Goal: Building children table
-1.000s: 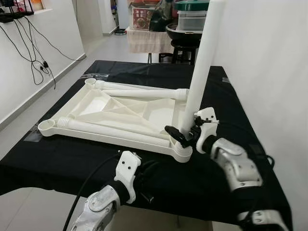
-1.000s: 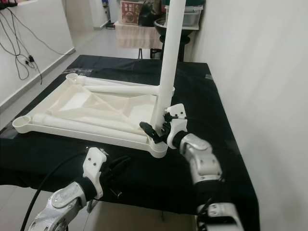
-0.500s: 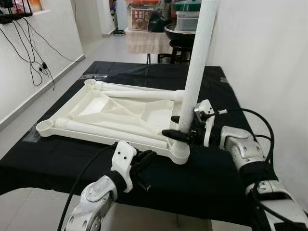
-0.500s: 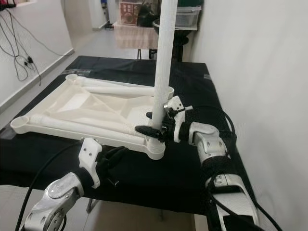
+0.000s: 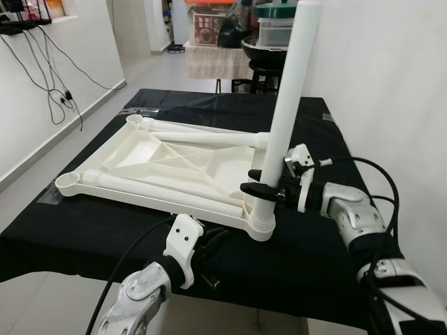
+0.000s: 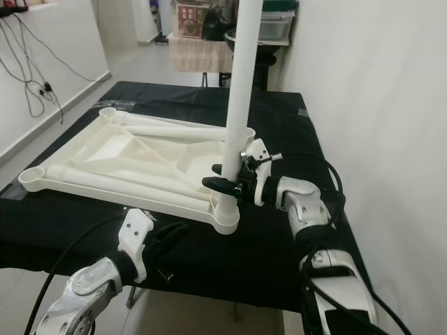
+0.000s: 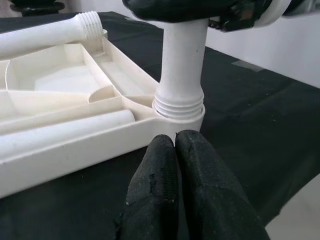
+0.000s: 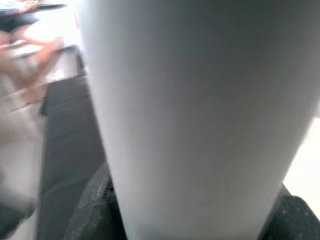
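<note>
Your right gripper (image 5: pixel 267 192) is pinching the upright white table leg (image 5: pixel 288 105) low down, just above its threaded end, steadying it in the near-right corner socket (image 5: pixel 261 227) of the upturned tabletop (image 5: pixel 150 164), probably for screwing in. Your left gripper (image 7: pixel 176 172) is hovering with fingers pressed together just beside that corner, likely bracing. Three more legs are lying in the tabletop on the black-clothed table (image 5: pixel 328 251).

Tabletop (image 5: pixel 174 164) flat on black table (image 5: pixel 328 258); upright leg (image 5: pixel 283 132) in near-right corner; three legs (image 5: pixel 202 137) inside
</note>
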Tool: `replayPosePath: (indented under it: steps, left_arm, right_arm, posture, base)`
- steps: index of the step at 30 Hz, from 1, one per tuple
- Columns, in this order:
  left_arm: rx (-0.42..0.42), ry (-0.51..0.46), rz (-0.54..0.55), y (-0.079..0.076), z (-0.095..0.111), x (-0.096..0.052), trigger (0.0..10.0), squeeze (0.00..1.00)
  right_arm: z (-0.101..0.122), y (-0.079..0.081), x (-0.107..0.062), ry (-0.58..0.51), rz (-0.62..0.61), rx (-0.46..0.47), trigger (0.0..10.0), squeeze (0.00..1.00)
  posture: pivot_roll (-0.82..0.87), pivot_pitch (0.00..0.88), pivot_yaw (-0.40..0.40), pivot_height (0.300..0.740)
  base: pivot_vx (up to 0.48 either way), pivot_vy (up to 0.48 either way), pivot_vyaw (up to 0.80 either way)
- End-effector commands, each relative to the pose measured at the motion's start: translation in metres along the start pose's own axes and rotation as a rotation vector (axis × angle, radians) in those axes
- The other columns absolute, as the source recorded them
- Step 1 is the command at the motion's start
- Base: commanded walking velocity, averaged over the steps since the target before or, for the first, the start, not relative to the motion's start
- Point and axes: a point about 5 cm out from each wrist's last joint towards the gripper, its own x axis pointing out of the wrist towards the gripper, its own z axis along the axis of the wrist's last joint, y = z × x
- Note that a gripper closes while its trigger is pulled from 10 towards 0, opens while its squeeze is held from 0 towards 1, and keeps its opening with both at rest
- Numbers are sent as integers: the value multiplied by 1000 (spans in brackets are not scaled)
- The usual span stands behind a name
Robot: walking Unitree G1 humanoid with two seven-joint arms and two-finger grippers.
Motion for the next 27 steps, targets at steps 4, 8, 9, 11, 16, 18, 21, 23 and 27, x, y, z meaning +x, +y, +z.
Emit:
replayPosePath:
  steps: [4, 8, 9, 11, 16, 18, 21, 23, 27]
  left_arm:
    - [-32, 3, -8, -3, 1, -3, 10000, 0]
    - [-37, -3, -1, -3, 3, -6, 10000, 0]
    - [-37, -3, -1, -3, 3, -6, 10000, 0]
    - [-28, -6, 7, -1, 4, -6, 10000, 0]
    - [-22, -24, 72, 11, 11, -11, 10000, 0]
    - [-26, -27, 81, 13, 12, -12, 10000, 0]
    - [-31, -29, 83, 13, 13, -13, 10000, 0]
    - [-61, -18, 95, 11, 6, -11, 10000, 0]
    - [-82, -9, 95, 3, 0, -5, 10000, 0]
  right_arm:
    - [-30, 21, -1, 78, -432, 85, 0, 0]
    - [-24, 48, 6, 21, -542, 72, 0, 0]
    - [-24, 48, 6, 21, -542, 72, 0, 0]
    - [-21, 46, 10, 5, -520, 62, 0, 0]
    - [-9, 31, 14, -53, -461, 29, 10000, 0]
    - [-9, 28, 14, -68, -433, 29, 10000, 1000]
    - [-11, 32, 16, -80, -348, 51, 10000, 1000]
    - [-16, 41, 14, -47, -222, 57, 10000, 1000]
    - [-23, 47, 12, -10, -66, 54, 10000, 0]
  posture:
    - [-21, 45, -33, 740]
    - [-26, 56, -27, 740]
    - [-26, 56, -27, 740]
    - [-26, 56, -27, 740]
    - [-27, 75, -22, 740]
    - [-17, 77, -17, 740]
    - [-11, 74, -24, 740]
    - [-29, 18, -40, 740]
    - [-13, 12, -49, 740]
  base:
    - [0, 0, 0]
    - [0, 0, 0]
    - [0, 0, 0]
    - [0, 0, 0]
    - [0, 0, 0]
    - [0, 0, 0]
    - [0, 0, 0]
    - [0, 0, 0]
    - [0, 0, 0]
